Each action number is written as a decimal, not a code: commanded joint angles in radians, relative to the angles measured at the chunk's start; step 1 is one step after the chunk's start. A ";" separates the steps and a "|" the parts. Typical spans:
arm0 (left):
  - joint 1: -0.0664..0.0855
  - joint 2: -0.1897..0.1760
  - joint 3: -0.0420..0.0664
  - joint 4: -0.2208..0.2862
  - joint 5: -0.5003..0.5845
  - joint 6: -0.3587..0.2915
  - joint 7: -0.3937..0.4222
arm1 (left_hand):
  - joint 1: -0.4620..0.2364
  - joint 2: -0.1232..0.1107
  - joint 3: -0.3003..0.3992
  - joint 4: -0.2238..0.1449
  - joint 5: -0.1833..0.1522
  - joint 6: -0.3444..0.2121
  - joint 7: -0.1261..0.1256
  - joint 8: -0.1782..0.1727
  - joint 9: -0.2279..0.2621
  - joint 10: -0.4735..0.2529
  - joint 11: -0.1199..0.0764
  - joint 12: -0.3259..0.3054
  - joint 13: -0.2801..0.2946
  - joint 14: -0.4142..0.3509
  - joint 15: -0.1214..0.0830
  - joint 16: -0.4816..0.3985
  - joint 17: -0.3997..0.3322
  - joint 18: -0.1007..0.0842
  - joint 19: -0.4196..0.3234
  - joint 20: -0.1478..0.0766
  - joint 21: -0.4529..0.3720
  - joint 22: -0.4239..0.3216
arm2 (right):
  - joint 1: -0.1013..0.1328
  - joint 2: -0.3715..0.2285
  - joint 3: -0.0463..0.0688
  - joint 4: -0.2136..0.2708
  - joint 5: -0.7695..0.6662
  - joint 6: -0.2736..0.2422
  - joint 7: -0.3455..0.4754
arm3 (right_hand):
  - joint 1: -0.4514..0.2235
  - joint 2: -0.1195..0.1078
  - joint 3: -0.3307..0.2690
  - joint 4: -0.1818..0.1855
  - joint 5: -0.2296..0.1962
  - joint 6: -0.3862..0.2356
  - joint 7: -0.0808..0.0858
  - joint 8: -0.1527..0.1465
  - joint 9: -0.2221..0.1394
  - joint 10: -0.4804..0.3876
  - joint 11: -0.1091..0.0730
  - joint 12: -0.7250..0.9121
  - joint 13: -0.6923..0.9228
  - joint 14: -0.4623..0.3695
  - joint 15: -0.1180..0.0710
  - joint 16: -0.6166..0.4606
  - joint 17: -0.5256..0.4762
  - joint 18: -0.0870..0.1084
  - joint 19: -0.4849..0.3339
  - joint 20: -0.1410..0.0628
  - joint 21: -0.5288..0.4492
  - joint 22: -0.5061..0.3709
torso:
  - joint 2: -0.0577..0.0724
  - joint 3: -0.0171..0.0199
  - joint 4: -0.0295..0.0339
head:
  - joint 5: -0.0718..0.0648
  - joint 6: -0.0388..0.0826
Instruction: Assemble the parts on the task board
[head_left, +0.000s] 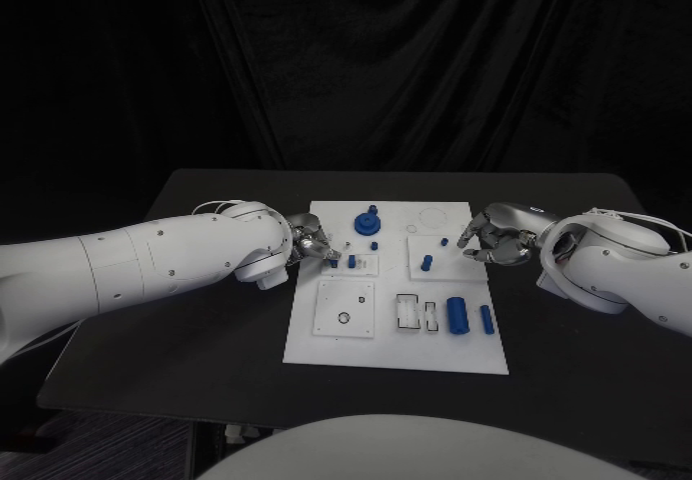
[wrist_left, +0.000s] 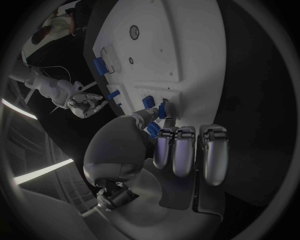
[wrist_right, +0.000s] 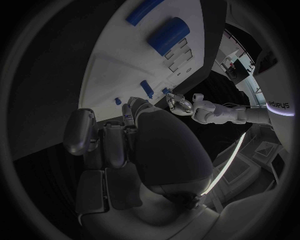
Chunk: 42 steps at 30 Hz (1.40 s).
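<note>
- The left robot hand (head_left: 309, 248) sits at the left edge of the task board (head_left: 320, 340), fingertips on a small blue peg (head_left: 351, 262) standing in a socket block there; in the left wrist view the thumb and a finger appear to pinch that peg (wrist_left: 162, 111), the other fingers (wrist_left: 178, 150) curled in side by side
- Risk: if the pinch is off-centre, the peg may tilt in its socket and jam, or slip out and roll across the board
- Risk: pressing down on a skewed peg could push the whole board across the tabletop (head_left: 188, 330), since nothing visibly clamps it
- The right robot hand (head_left: 490, 240) hovers at the board's right edge, fingers loosely curled; I see nothing in it, but whether it is truly closed I cannot tell
- Risk: a reach inward by that hand could knock the short blue pin (head_left: 427, 263) just beside it
- Other parts: a blue knob (head_left: 368, 221) near the far edge, a thick blue cylinder (head_left: 457, 313) and a slimmer blue rod (head_left: 488, 319) lying toward the near right, beside open slots (head_left: 410, 313)
- The knob stands beyond and to the right of the left hand's fingers and leaves room for a lift of the peg
</note>
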 joint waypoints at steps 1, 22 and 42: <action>-0.002 0.000 -0.002 0.002 -0.002 0.041 -0.006 | -0.002 0.005 -0.007 0.000 -0.006 0.002 -0.004 -0.003 0.001 0.103 -0.008 0.004 0.263 0.106 -0.007 -0.004 0.263 -0.014 0.105 -0.004 -0.003 0.263 | -0.003 0.000 0.001 -0.001 -0.001 0.012 -0.020 | -0.002 0.011 0.006 -0.002 0.005 0.001 0.004 -0.004 -0.001 -0.008 0.003 -0.005 0.103 0.041 0.005 -0.003 0.077 0.011 -0.009 -0.001 -0.006 0.128 | 0.000 -0.0007 -0.0006 | 0.003 0.000; -0.003 -0.004 -0.002 -0.002 -0.051 0.056 -0.021 | -0.003 0.006 -0.015 0.005 -0.019 0.005 -0.003 -0.004 -0.001 0.103 -0.008 0.004 0.263 0.106 -0.007 -0.004 0.263 -0.014 0.105 -0.004 -0.003 0.263 | -0.005 0.002 0.001 -0.005 -0.001 0.036 -0.033 | -0.003 0.012 0.007 -0.003 0.005 0.003 0.004 -0.003 -0.001 -0.012 0.002 -0.009 0.098 0.039 0.005 -0.009 0.073 0.012 -0.012 -0.001 -0.016 0.125 | 0.001 -0.0014 0.0003 | 0.005 0.000; -0.008 0.009 -0.002 -0.010 -0.052 0.097 -0.036 | -0.011 0.008 -0.062 0.028 -0.104 0.004 0.000 -0.017 -0.013 0.103 -0.005 0.004 0.263 0.104 -0.005 -0.005 0.260 -0.014 0.105 -0.003 -0.003 0.263 | -0.005 0.004 0.001 -0.006 -0.001 0.059 -0.046 | -0.003 0.013 0.009 -0.005 0.005 0.008 0.003 0.000 -0.001 -0.018 0.002 -0.013 0.093 0.036 0.005 -0.016 0.066 0.015 -0.017 -0.001 -0.029 0.120 | 0.001 -0.0006 -0.0001 | 0.007 0.000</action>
